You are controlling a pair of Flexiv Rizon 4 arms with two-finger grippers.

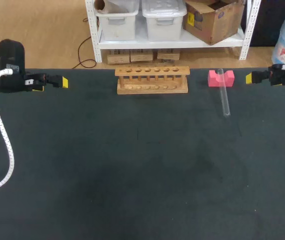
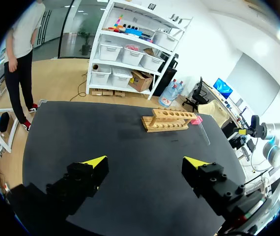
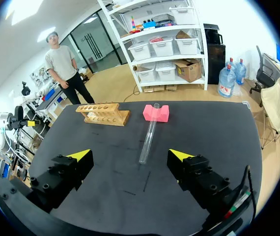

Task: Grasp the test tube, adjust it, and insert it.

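Two fingers of the right gripper (image 3: 130, 155) are spread wide, and nothing is held between them. Near these fingers, ahead of them and in line with the gap between them, the test tube (image 3: 148, 135) is found lying on the black table (image 1: 132, 175). It is made of clear material, and it is pointed away from the fingers. Its near end is rested on the table surface, while its far end is laid in the notch of a pink block (image 3: 156, 113), so the tube is touching the block there. Farther away, to the side of the block and well apart from it, a wooden rack (image 3: 103, 113) is placed, with a row of round holes in its top bar. The rack is stood upright between the two grippers, close to the far edge of the table. The fingers of the left gripper (image 2: 145, 162) are also opened wide, with nothing between them. The rack is seen well ahead of these fingers, and the tube and the block are seen beyond it. Neither gripper is touching the tube.
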